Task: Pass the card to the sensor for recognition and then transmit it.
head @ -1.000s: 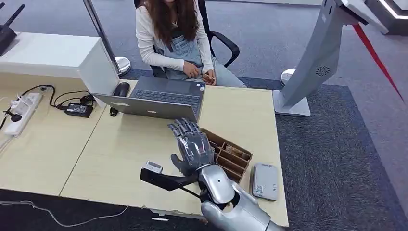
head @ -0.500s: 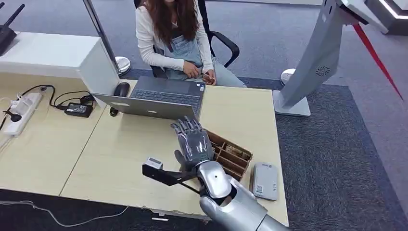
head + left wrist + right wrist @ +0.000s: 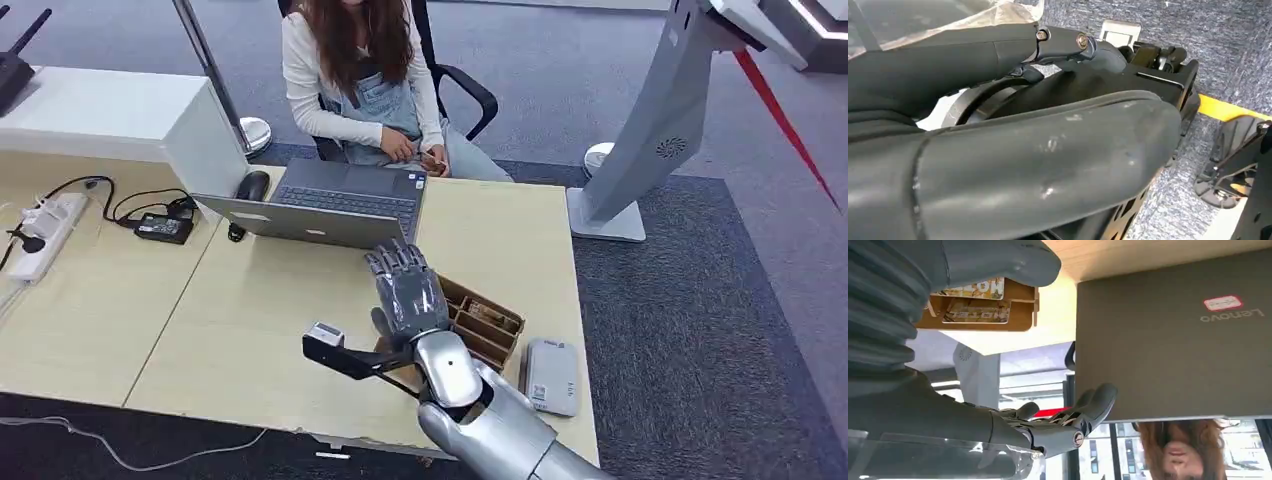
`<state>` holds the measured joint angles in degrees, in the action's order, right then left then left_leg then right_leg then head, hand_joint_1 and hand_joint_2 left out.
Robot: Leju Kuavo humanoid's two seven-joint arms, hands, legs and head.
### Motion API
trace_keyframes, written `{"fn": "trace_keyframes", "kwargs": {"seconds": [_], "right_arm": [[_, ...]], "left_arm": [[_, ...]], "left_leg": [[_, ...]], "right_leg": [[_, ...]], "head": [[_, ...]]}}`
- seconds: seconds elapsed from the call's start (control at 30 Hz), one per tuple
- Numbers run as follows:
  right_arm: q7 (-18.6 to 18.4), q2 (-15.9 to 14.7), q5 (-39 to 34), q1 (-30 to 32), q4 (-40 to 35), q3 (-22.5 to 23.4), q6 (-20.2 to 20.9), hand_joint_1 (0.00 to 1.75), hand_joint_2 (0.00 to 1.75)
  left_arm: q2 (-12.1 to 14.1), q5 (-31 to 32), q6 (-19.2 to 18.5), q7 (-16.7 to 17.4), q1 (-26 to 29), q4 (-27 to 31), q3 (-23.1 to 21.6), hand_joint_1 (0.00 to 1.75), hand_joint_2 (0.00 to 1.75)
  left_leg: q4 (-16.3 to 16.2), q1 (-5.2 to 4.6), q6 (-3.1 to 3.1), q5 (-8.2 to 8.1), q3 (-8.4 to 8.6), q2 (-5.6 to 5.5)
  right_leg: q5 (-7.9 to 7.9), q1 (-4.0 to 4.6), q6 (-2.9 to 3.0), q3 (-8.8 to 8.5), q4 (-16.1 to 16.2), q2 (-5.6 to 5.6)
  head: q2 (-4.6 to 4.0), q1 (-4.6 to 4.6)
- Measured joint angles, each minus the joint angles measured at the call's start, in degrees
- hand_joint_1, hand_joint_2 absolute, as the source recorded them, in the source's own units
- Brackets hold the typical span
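Observation:
A brown wooden card box (image 3: 492,338) stands on the table's right half, with printed cards (image 3: 487,312) lying in its slots. Just right of it lies the flat grey sensor (image 3: 551,376), near the front edge. My right hand (image 3: 407,290) hovers beside the box's left end, fingers spread and pointing away from me, holding nothing. In the right wrist view the cards (image 3: 977,310) show past my thumb, and the fingers (image 3: 1068,422) reach out with nothing between them. My left hand (image 3: 1048,165) hangs over carpet; its grip is unclear.
An open laptop (image 3: 330,205) stands just beyond my right hand, its lid (image 3: 1173,335) facing it. A person (image 3: 360,70) sits behind the laptop. A mouse (image 3: 253,185), a power adapter (image 3: 163,228) and a power strip (image 3: 45,225) lie at the left. A grey kiosk stand (image 3: 650,130) rises at the right.
My right hand has drifted to the right and slightly forward, closer to the card box. The cards, the sensor and the person stay where they were.

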<state>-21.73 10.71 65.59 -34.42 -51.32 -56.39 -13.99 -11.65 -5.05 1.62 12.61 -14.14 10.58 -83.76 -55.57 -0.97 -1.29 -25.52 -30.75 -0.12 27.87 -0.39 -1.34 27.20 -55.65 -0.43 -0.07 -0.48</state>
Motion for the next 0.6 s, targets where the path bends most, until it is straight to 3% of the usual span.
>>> {"fn": "trace_keyframes", "kwargs": {"seconds": [0.6], "right_arm": [[-2.60, -1.03, 1.18, -0.30, 0.20, 1.46, 0.94, 0.45, 1.75]], "left_arm": [[0.00, 4.85, -1.20, 1.66, -0.44, 0.00, -0.17, 0.00, 0.00]], "left_leg": [[0.00, 0.00, 0.00, 0.00, -0.01, -0.01]], "right_leg": [[0.00, 0.00, 0.00, 0.01, 0.00, 0.00]], "head": [[0.00, 0.02]]}}
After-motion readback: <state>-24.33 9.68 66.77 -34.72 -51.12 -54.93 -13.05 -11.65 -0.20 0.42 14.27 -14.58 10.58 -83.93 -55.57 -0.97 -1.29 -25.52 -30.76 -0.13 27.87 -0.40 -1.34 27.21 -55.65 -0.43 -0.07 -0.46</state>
